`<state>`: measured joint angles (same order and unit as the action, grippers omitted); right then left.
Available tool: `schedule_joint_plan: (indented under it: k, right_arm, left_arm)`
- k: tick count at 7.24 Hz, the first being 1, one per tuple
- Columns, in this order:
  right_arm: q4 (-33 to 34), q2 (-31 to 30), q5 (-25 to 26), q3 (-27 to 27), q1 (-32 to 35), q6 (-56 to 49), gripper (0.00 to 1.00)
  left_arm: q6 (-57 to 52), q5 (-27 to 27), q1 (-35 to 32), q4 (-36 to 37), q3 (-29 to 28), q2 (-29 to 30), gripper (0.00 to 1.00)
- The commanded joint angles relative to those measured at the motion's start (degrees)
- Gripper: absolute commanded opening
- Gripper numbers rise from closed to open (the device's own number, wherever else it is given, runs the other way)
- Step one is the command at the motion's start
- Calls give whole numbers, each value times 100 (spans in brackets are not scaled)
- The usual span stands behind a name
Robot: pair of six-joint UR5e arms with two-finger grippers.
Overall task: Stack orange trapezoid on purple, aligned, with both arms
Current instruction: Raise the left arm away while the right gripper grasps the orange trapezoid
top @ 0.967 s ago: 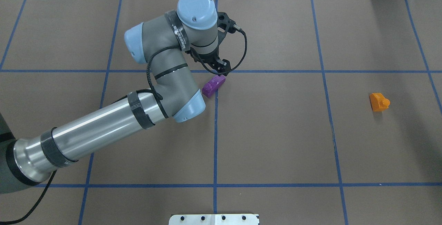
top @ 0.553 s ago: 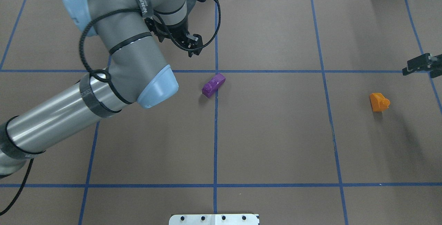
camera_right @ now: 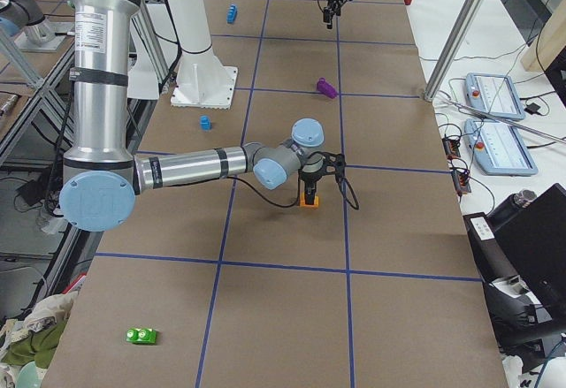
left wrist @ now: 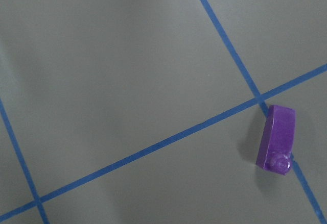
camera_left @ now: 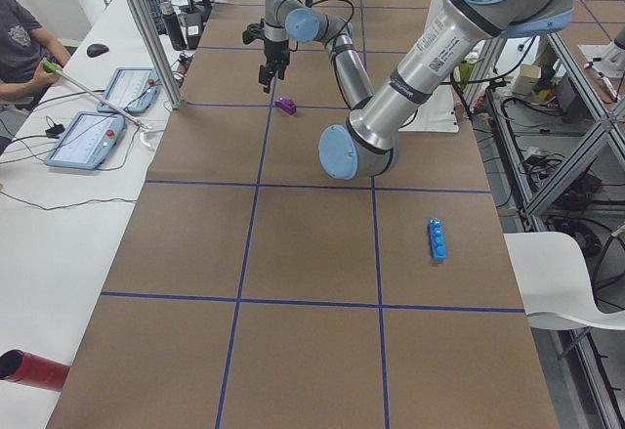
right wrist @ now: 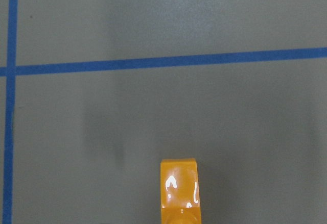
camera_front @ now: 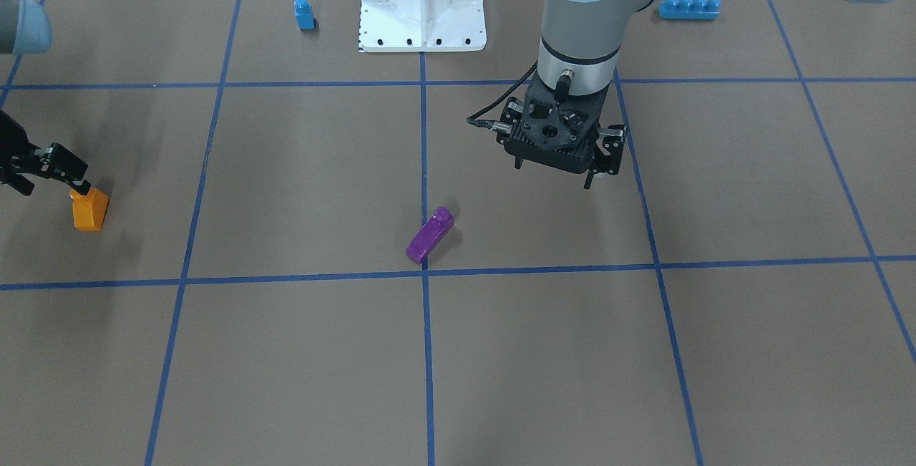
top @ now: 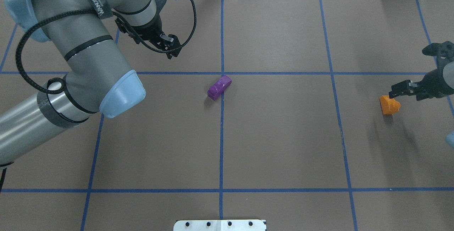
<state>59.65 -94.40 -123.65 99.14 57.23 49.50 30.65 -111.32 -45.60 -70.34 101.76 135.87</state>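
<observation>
The purple block (top: 219, 87) lies alone on the brown table at the centre grid crossing, with its stud at the near-left end. It also shows in the front view (camera_front: 429, 235) and the left wrist view (left wrist: 277, 138). My left gripper (top: 170, 48) hangs open and empty, raised, to the left of and beyond the purple block; in the front view (camera_front: 554, 172) its fingers are spread. The orange trapezoid (top: 389, 104) sits at the far right of the table and shows in the right wrist view (right wrist: 179, 191). My right gripper (top: 399, 91) hovers open just over the orange trapezoid and holds nothing.
A small blue one-stud block (camera_front: 304, 13) and a blue four-stud brick (camera_front: 688, 7) lie on either side of the white robot base (camera_front: 422, 1). A green block (camera_right: 141, 336) lies near the right end. Operator tablets (camera_left: 83, 140) sit beyond the far edge.
My left gripper has risen and drawn back to the left. My right gripper has come in from the right edge to just above the orange trapezoid.
</observation>
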Motion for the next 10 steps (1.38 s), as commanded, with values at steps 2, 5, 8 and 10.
schedule_joint_plan:
  k: [2,5,8,10]
  right_arm:
    - [-23,211,228,-359,-379,25,100]
    - [-23,300,228,-562,-379,-45,97]
    - [-23,317,219,-676,-379,-63,66]
    - [-23,361,166,-668,-379,-115,7]
  left_arm:
    - [-24,5,-2,3,28,-78,100]
    - [-15,5,42,3,19,-78,100]
    - [-15,5,42,3,19,-78,100]
    - [-15,5,42,3,19,-78,100]
